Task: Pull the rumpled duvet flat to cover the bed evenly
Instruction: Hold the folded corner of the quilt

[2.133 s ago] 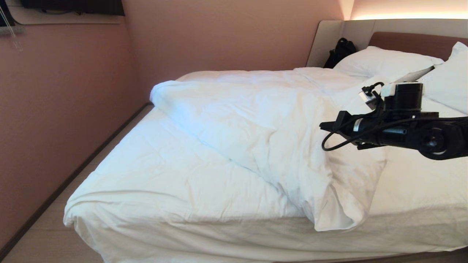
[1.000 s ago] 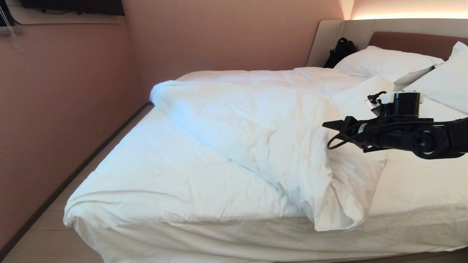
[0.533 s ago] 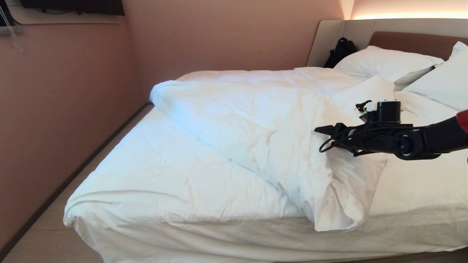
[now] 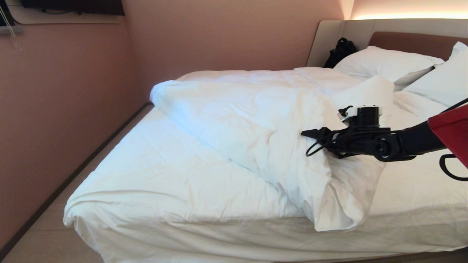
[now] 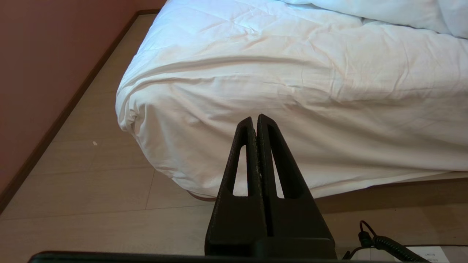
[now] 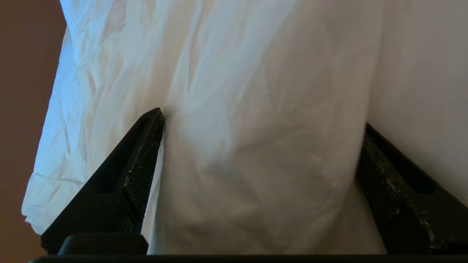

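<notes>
Reaching step: the right gripper (image 4: 310, 133), jaws spread wide and holding nothing, is straddling a fold of the duvet (image 4: 256, 120) bunched mid-frame on the bed (image 4: 409, 199)
Next move: closing, then pulling toward the frame's right
Obstacles: pillows (image 4: 384, 62) upper right
Left gripper (image 5: 256, 122): clenched, idling by the bed's foot

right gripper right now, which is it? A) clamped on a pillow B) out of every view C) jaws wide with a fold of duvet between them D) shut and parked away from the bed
C: in the right wrist view the right gripper has its fingers spread far apart with a bulge of the duvet filling the gap; the head view shows it over the rumpled ridge, short of the pillows.
</notes>
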{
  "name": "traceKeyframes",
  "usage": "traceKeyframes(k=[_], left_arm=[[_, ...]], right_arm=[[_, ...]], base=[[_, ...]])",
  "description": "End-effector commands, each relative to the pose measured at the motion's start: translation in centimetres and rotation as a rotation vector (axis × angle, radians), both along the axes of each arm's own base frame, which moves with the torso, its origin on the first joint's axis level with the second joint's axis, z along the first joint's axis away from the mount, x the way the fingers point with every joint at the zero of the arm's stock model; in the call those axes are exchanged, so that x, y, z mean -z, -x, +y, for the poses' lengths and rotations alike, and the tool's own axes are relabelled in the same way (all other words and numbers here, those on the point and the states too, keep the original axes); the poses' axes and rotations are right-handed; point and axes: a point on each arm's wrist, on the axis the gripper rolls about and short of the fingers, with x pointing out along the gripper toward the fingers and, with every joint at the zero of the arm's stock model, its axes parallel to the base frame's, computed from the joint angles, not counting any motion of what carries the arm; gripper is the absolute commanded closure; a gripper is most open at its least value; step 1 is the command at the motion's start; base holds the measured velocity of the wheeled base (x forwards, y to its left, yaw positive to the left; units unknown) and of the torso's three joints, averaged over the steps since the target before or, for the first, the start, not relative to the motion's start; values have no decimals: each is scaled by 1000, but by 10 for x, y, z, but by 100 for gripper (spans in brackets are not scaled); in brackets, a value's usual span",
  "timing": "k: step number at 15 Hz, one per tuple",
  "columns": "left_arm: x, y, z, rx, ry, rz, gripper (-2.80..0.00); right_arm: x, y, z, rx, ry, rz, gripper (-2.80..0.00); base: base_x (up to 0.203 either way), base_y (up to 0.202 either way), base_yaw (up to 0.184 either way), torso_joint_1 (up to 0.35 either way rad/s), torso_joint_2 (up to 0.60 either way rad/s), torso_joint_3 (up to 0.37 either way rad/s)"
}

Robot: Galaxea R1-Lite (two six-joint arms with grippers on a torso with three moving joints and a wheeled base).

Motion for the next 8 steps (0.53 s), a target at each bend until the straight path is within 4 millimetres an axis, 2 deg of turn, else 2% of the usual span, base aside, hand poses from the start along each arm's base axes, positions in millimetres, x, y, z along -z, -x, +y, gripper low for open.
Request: traceKeyframes(k=[1,2,7,8], left_arm=[[0,0,0,0,0,1,0],[0,0,0,0,0,1,0],[0,0,0,0,0,1,0],[0,0,0,0,0,1,0]], right_arm=[[0,-1,12,-23,-25,6,-280],[-3,-1,17,-55,-52,5,-280],[-9,-3,20,-101,-119,7,-280],[-9,-3,20,-101,-119,7,0]], base=[[0,0,0,0,0,0],[0,0,0,0,0,0],[0,0,0,0,0,0],[0,0,0,0,0,0]])
